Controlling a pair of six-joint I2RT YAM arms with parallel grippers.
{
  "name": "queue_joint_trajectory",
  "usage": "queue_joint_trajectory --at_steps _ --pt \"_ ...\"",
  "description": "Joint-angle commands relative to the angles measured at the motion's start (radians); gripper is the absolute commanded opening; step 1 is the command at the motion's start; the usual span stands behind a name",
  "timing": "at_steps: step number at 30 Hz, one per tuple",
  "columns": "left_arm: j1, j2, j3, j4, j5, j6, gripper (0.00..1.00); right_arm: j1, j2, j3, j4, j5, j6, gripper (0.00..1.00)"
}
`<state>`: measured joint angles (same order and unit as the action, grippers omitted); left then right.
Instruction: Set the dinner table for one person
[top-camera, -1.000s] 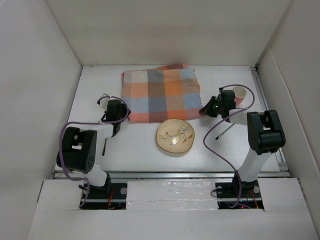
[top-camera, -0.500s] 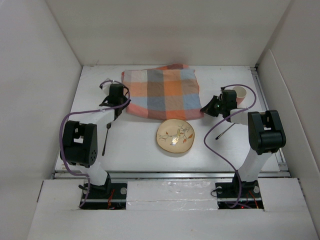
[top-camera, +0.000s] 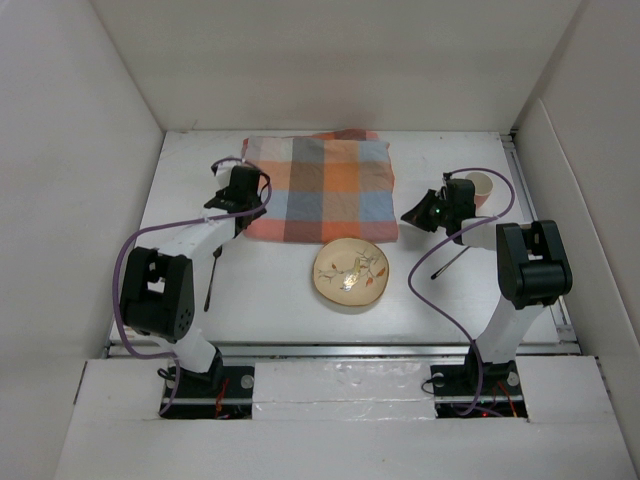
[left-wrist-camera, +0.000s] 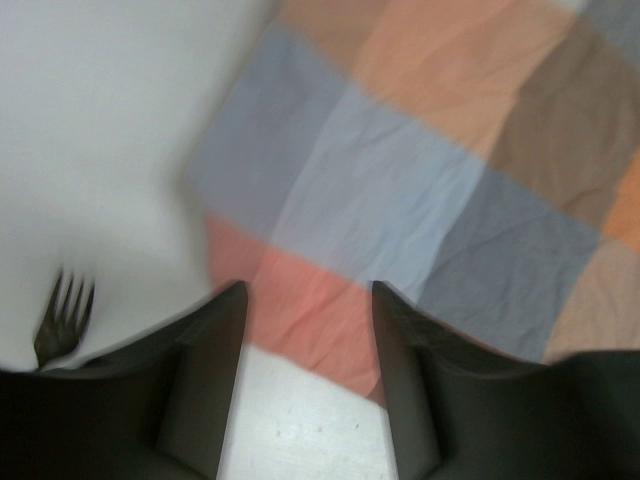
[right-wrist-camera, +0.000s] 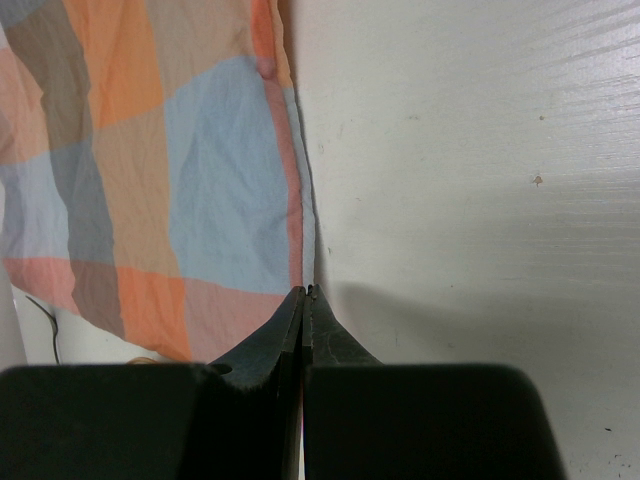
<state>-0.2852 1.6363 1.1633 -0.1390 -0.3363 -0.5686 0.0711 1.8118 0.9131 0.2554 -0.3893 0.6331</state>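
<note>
A: Where is the table (top-camera: 270, 295)?
B: The white table is under it all. The cloth (top-camera: 320, 185) lies at its back, the plate (top-camera: 351, 273) just in front.
A: What else do you see?
B: The left gripper (left-wrist-camera: 308, 295) has its fingers apart over the cloth's corner, near a fork (left-wrist-camera: 63, 320). The right gripper (right-wrist-camera: 305, 292) has its fingers pressed together at the cloth's edge.
</note>
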Motion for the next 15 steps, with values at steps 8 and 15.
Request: queue_joint_trajectory --at_steps 8,15 --pt "0.130 -0.227 -0.386 0.211 0.051 -0.208 0.24 -0.005 -0.062 -0.014 0.024 0.023 -0.019 0.00" --pt "0.086 -0.262 -0.445 0.348 0.088 -0.188 0.33 0.005 -0.071 -0.051 0.019 0.027 -0.018 0.43"
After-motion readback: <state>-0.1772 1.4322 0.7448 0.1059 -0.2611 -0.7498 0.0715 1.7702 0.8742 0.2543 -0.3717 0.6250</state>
